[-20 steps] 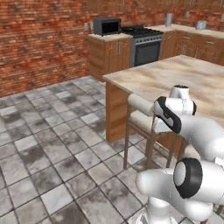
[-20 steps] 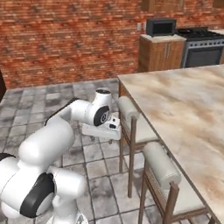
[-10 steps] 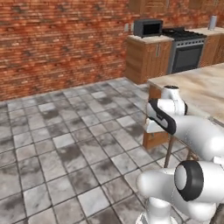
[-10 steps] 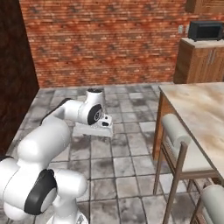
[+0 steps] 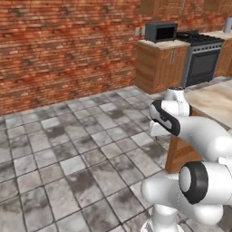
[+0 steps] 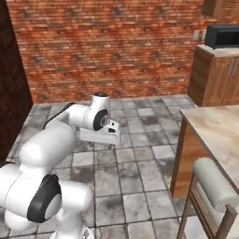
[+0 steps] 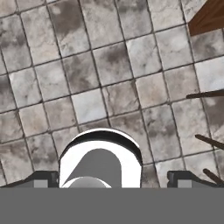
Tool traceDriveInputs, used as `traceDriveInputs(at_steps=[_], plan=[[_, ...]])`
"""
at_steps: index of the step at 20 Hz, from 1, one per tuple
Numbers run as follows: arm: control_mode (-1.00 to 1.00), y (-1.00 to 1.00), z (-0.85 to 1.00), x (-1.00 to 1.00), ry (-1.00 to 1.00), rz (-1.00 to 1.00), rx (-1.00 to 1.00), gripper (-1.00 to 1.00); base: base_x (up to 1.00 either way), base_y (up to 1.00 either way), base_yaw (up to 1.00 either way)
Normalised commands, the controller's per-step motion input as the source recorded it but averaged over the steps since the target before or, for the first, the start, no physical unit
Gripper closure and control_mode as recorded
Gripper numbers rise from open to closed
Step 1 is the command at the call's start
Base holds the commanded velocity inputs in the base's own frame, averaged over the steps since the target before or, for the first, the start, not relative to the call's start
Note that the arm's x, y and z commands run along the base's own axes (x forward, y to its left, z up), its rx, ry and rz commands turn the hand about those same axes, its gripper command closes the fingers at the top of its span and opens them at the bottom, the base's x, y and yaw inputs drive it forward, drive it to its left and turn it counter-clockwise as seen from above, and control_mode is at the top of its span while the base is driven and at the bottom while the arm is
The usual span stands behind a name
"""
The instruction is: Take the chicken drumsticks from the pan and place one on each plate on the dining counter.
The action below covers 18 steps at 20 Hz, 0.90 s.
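- The gripper (image 7: 112,179) points down at the tiled floor (image 7: 109,74); its two dark finger tips (image 7: 41,179) stand far apart, one at each side of the hand view's bottom, and nothing is between them, so the jaws are wide open and hold nothing.
- In the right base view the hand (image 6: 99,135) is folded in close to the robot's own white arm, above the floor and well apart from the dining counter (image 6: 219,130).
- In the left base view the same hand (image 5: 170,115) sits just before the near corner of the dining counter (image 5: 213,102).
- The dining counter has a beige marbled top on a brown wooden base; the part of its top that I can see is bare.
- A stool with a pale cushion (image 6: 215,184) stands beside the counter's near edge, at the lower right of the right base view.
- The grey stone tiles cover the whole floor up to a red brick wall (image 5: 68,41).
- Against that wall stands a wooden cabinet (image 5: 158,68) with a dark microwave (image 5: 161,31) on its top.
- Just right of the cabinet is a stove (image 5: 201,56) with a dark oven door.
- The chicken drumsticks, the pan and the plates: I cannot tell where they are from these pictures.
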Motion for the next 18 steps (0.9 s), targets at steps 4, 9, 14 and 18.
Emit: traceDriveInputs(at_steps=[4,9,14,18], plan=[[1.0,0.0,0.0,0.0,0.0,0.0,0.0,-1.0,1.0,0.37,-0.13],[1.0,0.0,0.0,0.0,0.0,0.0,0.0,-1.0,1.0,0.39,-0.17],[1.0,0.0,0.0,0.0,0.0,0.0,0.0,-1.0,1.0,0.4,-0.24],[1.0,0.0,0.0,0.0,0.0,0.0,0.0,-1.0,0.96,0.39,-0.45]])
